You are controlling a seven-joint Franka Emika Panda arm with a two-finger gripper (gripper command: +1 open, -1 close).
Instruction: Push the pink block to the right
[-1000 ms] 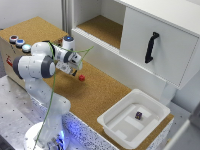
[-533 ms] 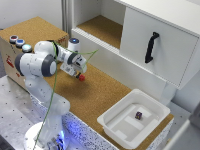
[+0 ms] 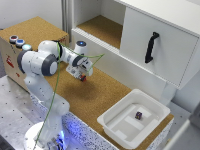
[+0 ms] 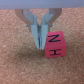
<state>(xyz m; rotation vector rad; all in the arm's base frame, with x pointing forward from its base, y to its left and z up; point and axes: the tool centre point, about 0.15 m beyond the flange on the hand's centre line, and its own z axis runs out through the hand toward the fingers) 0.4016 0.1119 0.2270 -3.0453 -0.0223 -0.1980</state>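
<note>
The pink block (image 3: 83,78) is a small pinkish-red cube on the cork tabletop; in the wrist view the pink block (image 4: 54,46) shows black letters on its faces. My gripper (image 3: 78,74) is low over the cork on the block's exterior-view left. In the wrist view the gripper (image 4: 39,44) has its two fingers pressed together with nothing between them, and the fingertips sit right beside the block's side, touching or nearly so.
A white tray (image 3: 120,131) at the exterior view's lower right holds a dark purple cube (image 3: 138,115). A white cabinet with a black handle (image 3: 151,46) and an open cork shelf (image 3: 102,27) stands behind. A box with buttons (image 3: 17,41) sits at the left.
The gripper has come down and toward the exterior view's right, closing in on the pink block. The block has barely shifted.
</note>
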